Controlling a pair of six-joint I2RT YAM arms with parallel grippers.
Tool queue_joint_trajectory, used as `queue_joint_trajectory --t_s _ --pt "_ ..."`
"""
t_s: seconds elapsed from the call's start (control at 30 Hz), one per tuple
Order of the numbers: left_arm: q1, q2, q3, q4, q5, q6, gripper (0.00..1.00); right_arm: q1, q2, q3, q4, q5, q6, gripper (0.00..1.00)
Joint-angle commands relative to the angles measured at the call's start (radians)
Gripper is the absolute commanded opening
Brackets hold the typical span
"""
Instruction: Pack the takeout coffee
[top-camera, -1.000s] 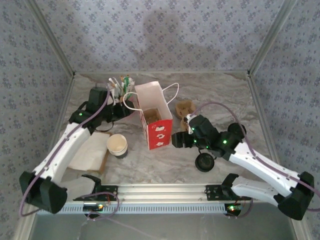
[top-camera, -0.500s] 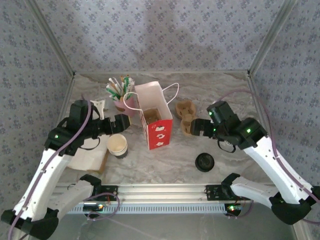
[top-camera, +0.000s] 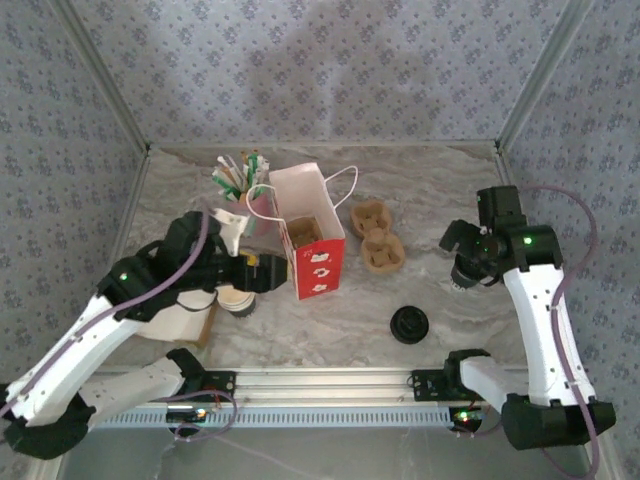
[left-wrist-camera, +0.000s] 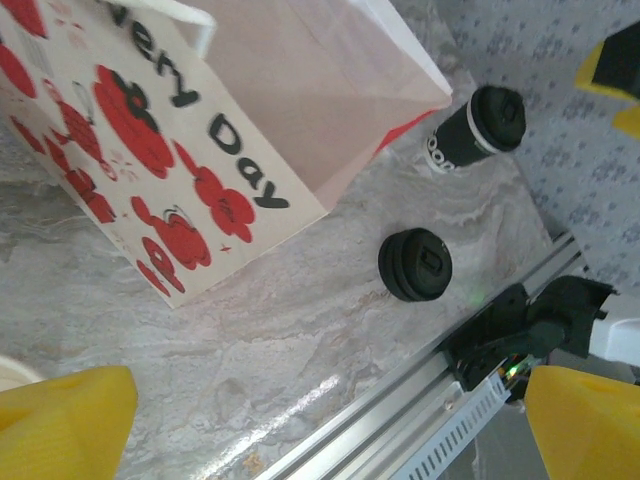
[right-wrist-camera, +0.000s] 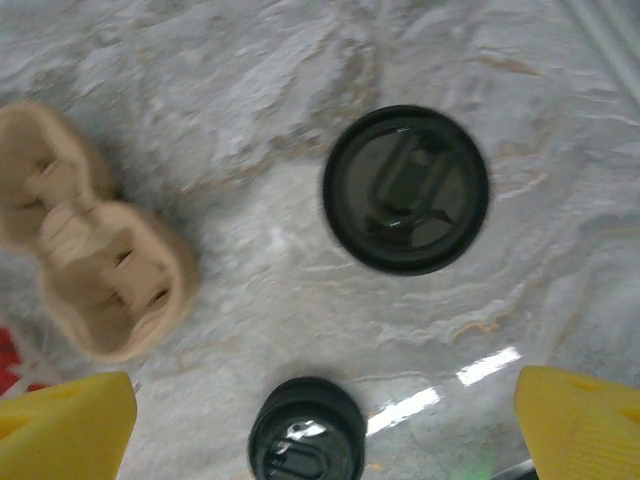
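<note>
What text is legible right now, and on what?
"very" above "Day", with any earlier letters out of view: black letters on the paper bag.
White print on the black cup: too small to read.

The grey table (right-wrist-camera: 250, 70) is seen from above. A big black lid (right-wrist-camera: 405, 190) sits right of the middle. A small black lid (right-wrist-camera: 305, 432) lies below it at the bottom edge, apart from it. A tan cup tray (right-wrist-camera: 95, 265) with two holes lies on the left. Two yellow fingers (right-wrist-camera: 62, 425) poke in at the bottom corners, wide apart, with the small lid between them. A red bit (right-wrist-camera: 8, 362) peeks in at the left edge.
</note>
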Motion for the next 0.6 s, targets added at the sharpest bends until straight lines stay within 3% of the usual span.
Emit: queue_joint_trajectory --t_s 0.0,0.23,0.57 --pt "-0.059 0.051 0.03 0.051 -0.064 0.0 0.99 -0.094 0.01 -0.035 0.029 -0.022 -0.033 0.98" --pt "-0.141 0.145 0.041 0.091 -0.075 0.03 0.99 -0.201 0.142 -0.05 0.049 -0.074 -0.031 0.98" --pt "-0.137 0.12 0.004 0.084 -0.15 0.075 1.0 -0.225 0.26 -0.062 0.118 -0.081 0.0 0.95"
